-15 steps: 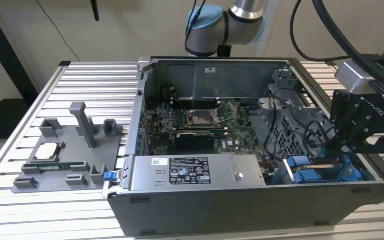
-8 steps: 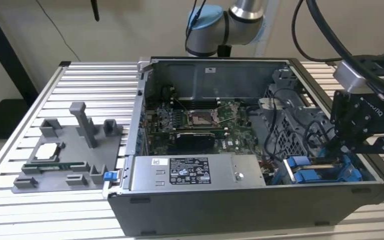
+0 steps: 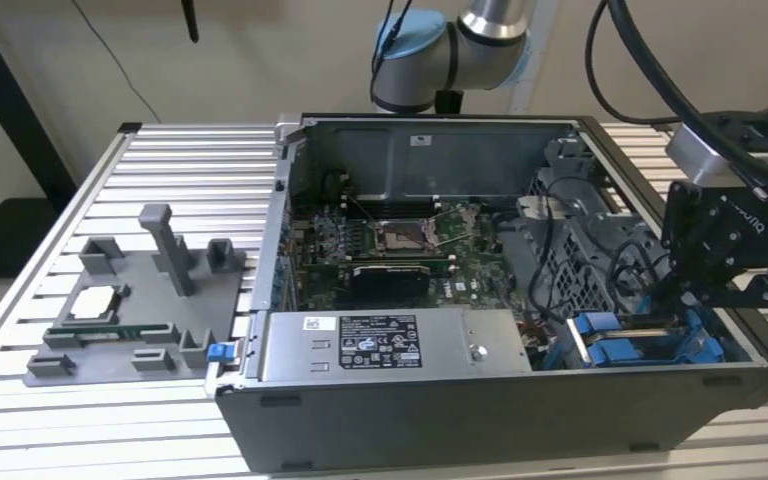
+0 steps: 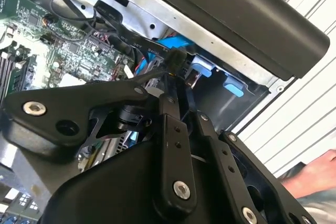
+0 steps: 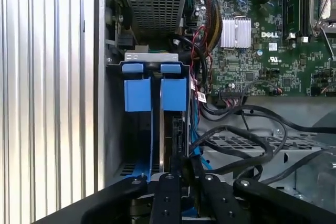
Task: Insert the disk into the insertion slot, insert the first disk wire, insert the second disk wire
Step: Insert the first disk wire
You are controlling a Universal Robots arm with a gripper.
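Slatted metal table (image 3: 157, 150) carries the open computer case (image 3: 491, 420). In that case's corner the disk (image 5: 174, 95) stands edge-on in the insertion slot (image 5: 149, 57) — long axis running straight away from the gripper (image 4: 176, 77), pinched narrow on a black disk wire (image 4: 176, 60).

Open black computer case (image 3: 491, 425) set on slatted aluminium table (image 3: 177, 165); grey plastic fixture tray (image 3: 97, 345) laid at exterior view's left. Inside: green motherboard (image 3: 471, 265) behind silver power-supply box (image 3: 384, 345); blue-framed hard drive (image 5: 174, 96) seated in grey metal drive-cage bay (image 5: 151, 57).
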